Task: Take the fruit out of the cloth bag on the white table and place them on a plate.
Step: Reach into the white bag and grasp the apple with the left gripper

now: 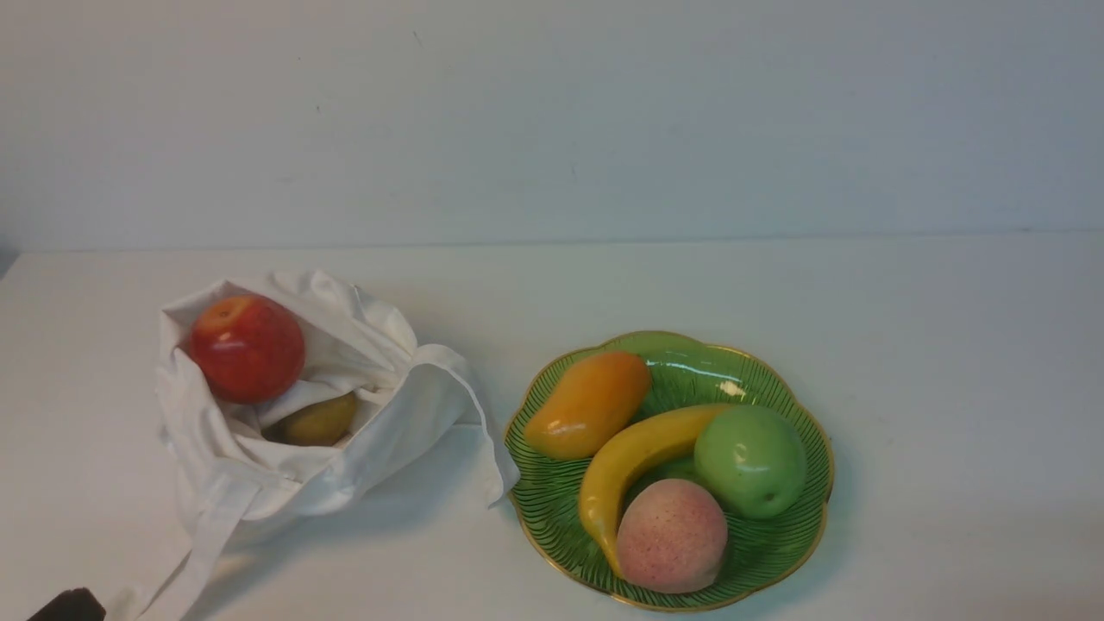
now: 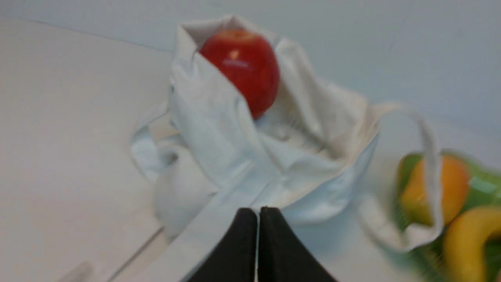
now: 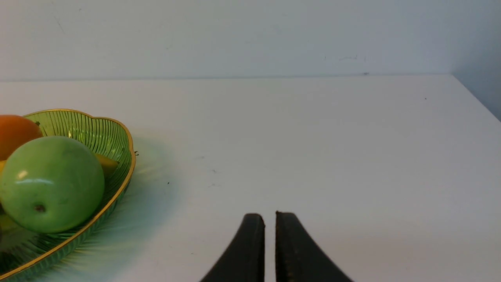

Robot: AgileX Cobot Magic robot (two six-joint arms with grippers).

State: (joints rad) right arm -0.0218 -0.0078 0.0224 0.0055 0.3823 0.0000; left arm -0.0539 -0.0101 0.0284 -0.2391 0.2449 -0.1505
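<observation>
The white cloth bag (image 1: 345, 431) lies open on the left of the white table (image 1: 949, 362). A red apple (image 1: 247, 348) and a dull olive-yellow fruit (image 1: 317, 421) sit inside it. The green gold-rimmed plate (image 1: 780, 388) stands to the right of the bag. My left gripper (image 2: 257, 211) is shut and empty, near the bag's front side; in the left wrist view the apple (image 2: 242, 64) shows above the bag's cloth (image 2: 219, 129). Only a dark corner of the left gripper (image 1: 69, 605) shows in the front view. My right gripper (image 3: 270, 216) is shut and empty over bare table, right of the plate (image 3: 117, 137).
The plate holds an orange mango (image 1: 588, 404), a yellow banana (image 1: 630, 457), a green apple (image 1: 750, 461) and a pink peach (image 1: 671, 535). One bag strap (image 1: 483, 414) hangs toward the plate's rim. A pale wall stands behind the table.
</observation>
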